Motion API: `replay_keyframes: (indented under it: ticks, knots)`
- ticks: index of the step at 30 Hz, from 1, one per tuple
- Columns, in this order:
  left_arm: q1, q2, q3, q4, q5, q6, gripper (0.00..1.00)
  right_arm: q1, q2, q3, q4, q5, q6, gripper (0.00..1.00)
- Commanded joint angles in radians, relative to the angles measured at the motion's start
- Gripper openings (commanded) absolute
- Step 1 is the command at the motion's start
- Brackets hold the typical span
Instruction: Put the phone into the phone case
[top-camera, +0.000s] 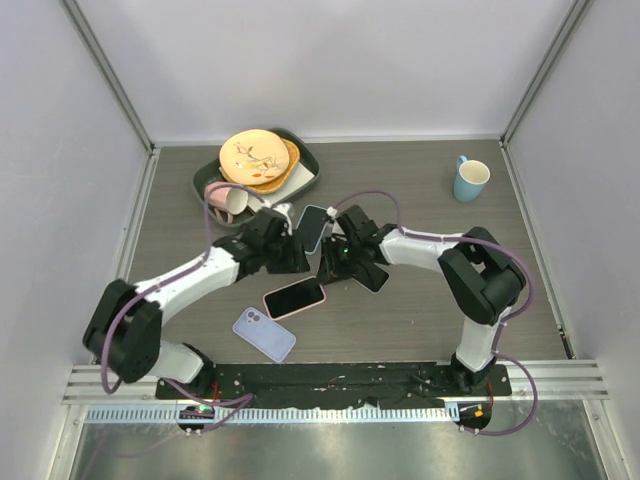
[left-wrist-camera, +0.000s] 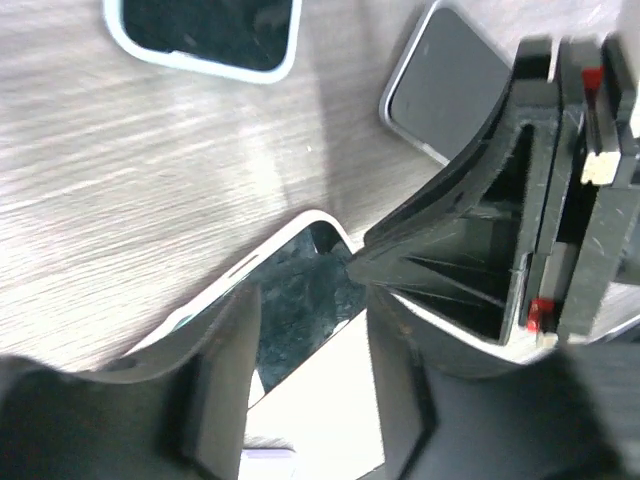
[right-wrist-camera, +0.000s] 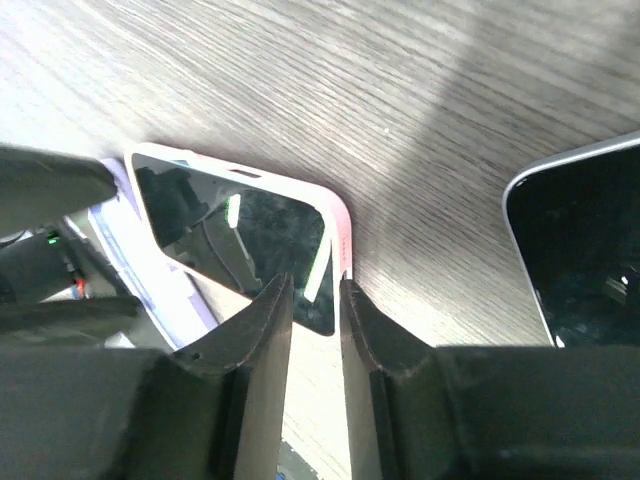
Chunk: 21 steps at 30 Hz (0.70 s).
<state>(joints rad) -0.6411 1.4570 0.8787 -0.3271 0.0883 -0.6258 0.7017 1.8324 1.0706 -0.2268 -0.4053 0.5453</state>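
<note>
A grey table with wood grain is seen. At its far left a green tray is placed, and at the far right a blue mug is set upright. Near the middle a phone with a pinkish rim is laid screen up. A lilac case is laid just beside it, on the near side. Further back a second phone and a third phone, partly hidden, are found.
</note>
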Motion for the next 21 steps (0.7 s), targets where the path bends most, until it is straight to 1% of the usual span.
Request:
replay_keyframes:
  ticks: [1, 2, 3, 5, 8, 10, 11, 14, 17, 21]
  knots:
    - [0.106, -0.177, -0.047, -0.003, 0.066, 0.009, 0.57, -0.051, -0.119, -0.053, 0.197, -0.142, 0.094, 0.38]
    - [0.121, -0.200, -0.055, -0.010, 0.088, 0.009, 0.62, -0.071, -0.128, -0.066, 0.210, -0.161, 0.103, 0.41]
    - [0.153, -0.219, -0.064, -0.035, 0.096, 0.011, 0.64, -0.079, -0.136, -0.078, 0.219, -0.170, 0.110, 0.44]
    - [0.184, -0.268, -0.086, -0.088, 0.114, 0.009, 0.65, -0.100, -0.160, -0.107, 0.221, -0.182, 0.117, 0.49]
    - [0.234, -0.305, -0.112, -0.157, 0.128, -0.008, 0.65, -0.116, -0.180, -0.136, 0.222, -0.187, 0.113, 0.54]
    - [0.264, -0.311, -0.135, -0.176, 0.165, -0.025, 0.63, -0.116, -0.182, -0.141, 0.213, -0.182, 0.099, 0.54]
    - [0.267, -0.307, -0.141, -0.190, 0.172, -0.053, 0.61, -0.116, -0.177, -0.144, 0.208, -0.184, 0.096, 0.54]
    - [0.270, -0.287, -0.155, -0.211, 0.183, -0.066, 0.57, -0.116, -0.162, -0.158, 0.198, -0.188, 0.082, 0.54]
    - [0.268, -0.241, -0.159, -0.243, 0.179, -0.052, 0.56, -0.116, -0.141, -0.170, 0.196, -0.191, 0.076, 0.54]
    - [0.270, -0.187, -0.164, -0.239, 0.188, -0.037, 0.52, -0.114, -0.096, -0.184, 0.216, -0.202, 0.081, 0.53]
